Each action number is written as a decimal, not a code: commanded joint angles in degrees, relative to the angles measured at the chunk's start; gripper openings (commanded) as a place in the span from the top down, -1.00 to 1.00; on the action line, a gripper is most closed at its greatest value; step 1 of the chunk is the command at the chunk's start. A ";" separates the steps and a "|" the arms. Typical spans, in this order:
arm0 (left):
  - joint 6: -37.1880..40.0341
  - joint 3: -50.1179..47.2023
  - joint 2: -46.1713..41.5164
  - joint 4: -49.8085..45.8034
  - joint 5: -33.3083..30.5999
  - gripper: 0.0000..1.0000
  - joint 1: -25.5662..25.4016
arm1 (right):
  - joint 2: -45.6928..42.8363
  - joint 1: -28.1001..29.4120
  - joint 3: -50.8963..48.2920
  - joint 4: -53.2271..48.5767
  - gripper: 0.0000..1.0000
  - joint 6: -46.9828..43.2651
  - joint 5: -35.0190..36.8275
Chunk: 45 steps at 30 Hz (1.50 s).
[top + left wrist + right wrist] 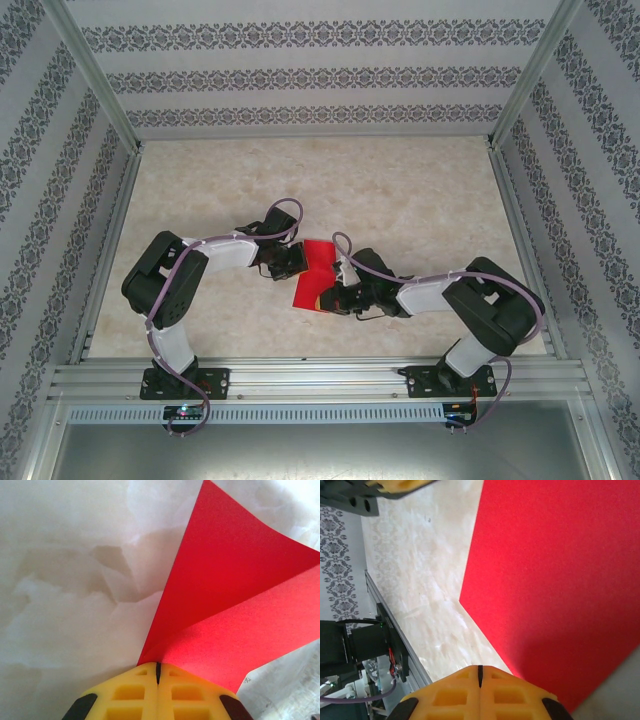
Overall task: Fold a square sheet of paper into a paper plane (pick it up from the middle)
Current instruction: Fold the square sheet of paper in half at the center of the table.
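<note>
Between the tips of my left gripper point(158, 672): item one, the square sheet of paper point(235, 605), bright red, plain, unmarked.
- Left fingers point(127, 695): yellow, pressed together, with a thin dark seam between them. They are clamped on the sheet where its red comes to a point at the seam.
- Form: from the pinch the paper fans away ahead and to the right in two planes. The upper flap is darker and the lower one brighter, and they meet along a soft bend that runs back to my tips. It is not lying flat.
- Ground beyond the tips: table point(65, 580), pale and marbled.

Beside my right gripper point(480, 676): the same sheet point(555, 580), a broad red field ahead and to the right of the tips. One corner points left over the table point(430, 580).
- Right fingers point(515, 695): yellow, clenched, seam closed, no red showing in the seam.
- Contact: the paper's edge runs down to the right-hand finger. Whether it touches there I cannot tell.

Seen from above:
- Left gripper point(298, 263): at the left edge of the sheet point(318, 262).
- Right gripper point(330, 296): at the sheet's near right part, close to the left gripper, with red showing between them.
- Table point(420, 200): light marbled top, with patterned walls point(300, 80) around it.
</note>
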 commanded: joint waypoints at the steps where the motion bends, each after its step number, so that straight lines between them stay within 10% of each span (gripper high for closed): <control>1: 0.81 -1.47 0.69 -4.62 -2.46 1.00 -0.49 | -0.52 0.17 1.77 -4.01 1.00 -2.19 1.73; 17: 1.03 -1.58 0.38 -4.75 -2.66 1.00 -0.48 | -5.14 -6.67 7.10 -7.76 1.00 -4.04 1.37; 45: 1.46 -1.56 0.67 -5.30 -3.11 1.00 -0.48 | 14.05 -13.46 7.76 -3.91 0.98 -8.17 0.19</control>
